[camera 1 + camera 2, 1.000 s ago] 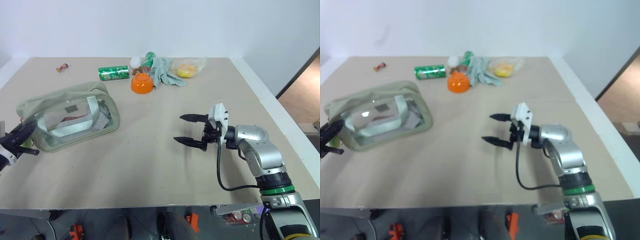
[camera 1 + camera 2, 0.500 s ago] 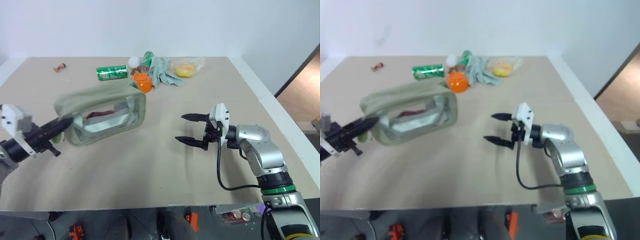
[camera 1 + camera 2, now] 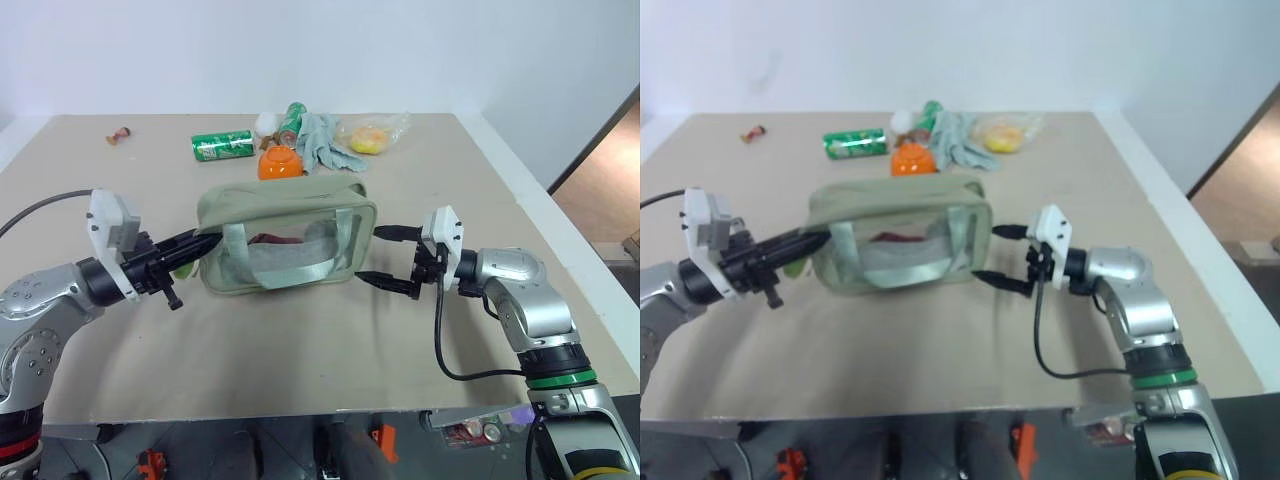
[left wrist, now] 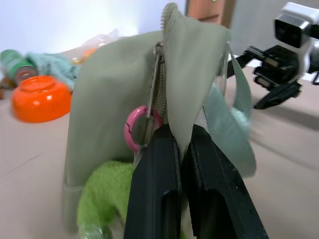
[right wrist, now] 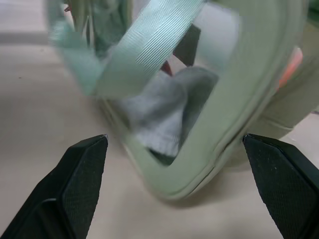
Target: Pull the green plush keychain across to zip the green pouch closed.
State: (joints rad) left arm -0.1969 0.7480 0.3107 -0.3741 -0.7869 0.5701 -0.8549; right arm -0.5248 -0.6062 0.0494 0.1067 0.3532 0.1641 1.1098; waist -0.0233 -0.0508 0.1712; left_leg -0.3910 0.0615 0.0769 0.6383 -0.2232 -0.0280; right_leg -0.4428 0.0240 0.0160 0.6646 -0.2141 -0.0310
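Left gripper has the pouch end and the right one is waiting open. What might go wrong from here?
1. The left gripper is shut on the green pouch fabric beside the zipper, not on the green plush keychain hanging below, so pulling may drag the pouch rather than zip it.
2. The right gripper is open with the pouch corner between its fingers; closing may catch a webbing strap instead of the body.
3. The orange bowl sits close behind the pouch and may get knocked.

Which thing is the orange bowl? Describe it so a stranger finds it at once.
On the beige table, look just behind the large sage-green fabric pouch at its centre. The small orange plastic bowl lies upside down there, between a green soda can and a grey-green cloth glove, the only orange dome.
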